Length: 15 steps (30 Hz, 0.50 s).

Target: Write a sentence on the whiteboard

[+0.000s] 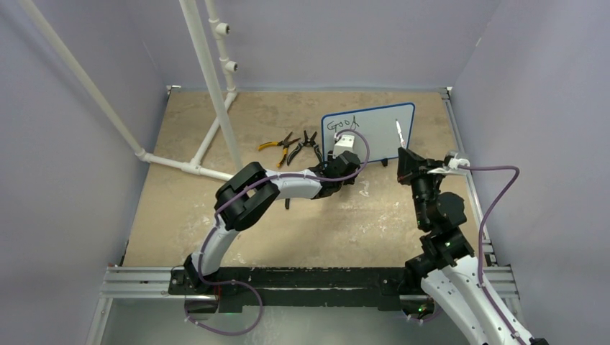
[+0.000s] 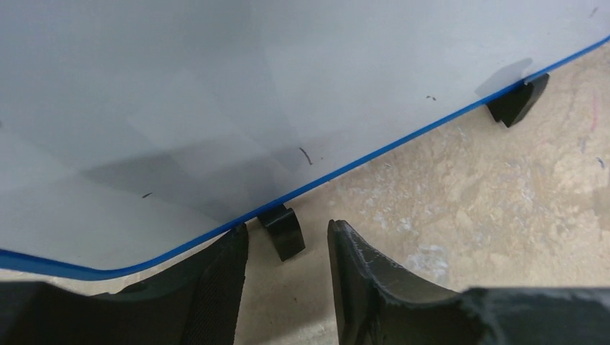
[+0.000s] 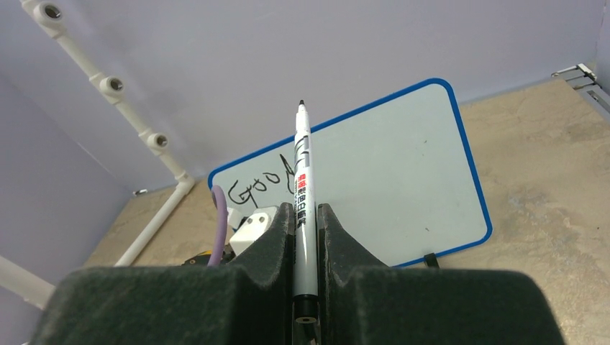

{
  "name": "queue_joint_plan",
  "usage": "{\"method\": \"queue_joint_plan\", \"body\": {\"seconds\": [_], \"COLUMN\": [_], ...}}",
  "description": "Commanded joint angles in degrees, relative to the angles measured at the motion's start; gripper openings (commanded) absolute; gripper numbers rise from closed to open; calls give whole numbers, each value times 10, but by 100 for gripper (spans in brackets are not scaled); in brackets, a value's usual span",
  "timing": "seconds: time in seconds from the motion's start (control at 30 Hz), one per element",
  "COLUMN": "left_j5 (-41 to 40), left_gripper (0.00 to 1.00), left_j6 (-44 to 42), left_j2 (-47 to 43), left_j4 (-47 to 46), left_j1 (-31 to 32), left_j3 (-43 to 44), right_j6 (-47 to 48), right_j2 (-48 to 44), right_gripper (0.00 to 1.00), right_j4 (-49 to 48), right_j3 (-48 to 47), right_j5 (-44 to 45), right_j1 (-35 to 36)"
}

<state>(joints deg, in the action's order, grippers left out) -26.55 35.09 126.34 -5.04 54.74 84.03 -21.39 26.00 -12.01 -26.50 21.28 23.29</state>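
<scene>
The small rectangular whiteboard [image 1: 378, 126] with its thin blue rim stood tilted back on little black feet toward the far right of the beige stone-patterned worktop [image 1: 216, 215]. Only the start of the thin black handwritten sentence [image 3: 255, 188], something like "Good", sat in its upper left corner. The right hand [image 3: 306, 212] was closed on a slim white marker [image 3: 303, 194] with printed labels, clamping the lower half of the barrel so the uncapped tip stood well beyond the fingers and apparently off the board. The left hand [image 2: 288, 237] sat low at the board's bottom edge with its fingers parted and nothing between them; one black foot [image 2: 282, 230] showed just beyond the gap, and whether a finger touched the rim could not be told. The board looked light, thin and stiff with a slick face, so it would likely slide or rock backwards under pen pressure. The sensible place to steady it seemed to be the lower rim near that foot, away from the writing area. The marker's smooth barrel, held so far from its tip, could probably twist in the pads, so light strokes appeared advisable.
</scene>
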Motion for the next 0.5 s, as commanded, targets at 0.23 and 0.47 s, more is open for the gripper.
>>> {"method": "queue_joint_plan", "body": {"seconds": [0.23, 0.47], "left_j5": [-100, -102], "left_gripper": [37, 31], "left_j6": [-27, -33], "left_j2": [16, 18], "left_j4": [-9, -32], "left_j1": [-13, -18], "left_j3": [10, 8], "right_j6": [6, 6], "right_j2": [16, 17], "right_gripper": [0, 0], "right_j4": [-26, -27], "right_j3": [-9, -8], "right_j5": [-17, -16], "right_j1": [0, 0]}}
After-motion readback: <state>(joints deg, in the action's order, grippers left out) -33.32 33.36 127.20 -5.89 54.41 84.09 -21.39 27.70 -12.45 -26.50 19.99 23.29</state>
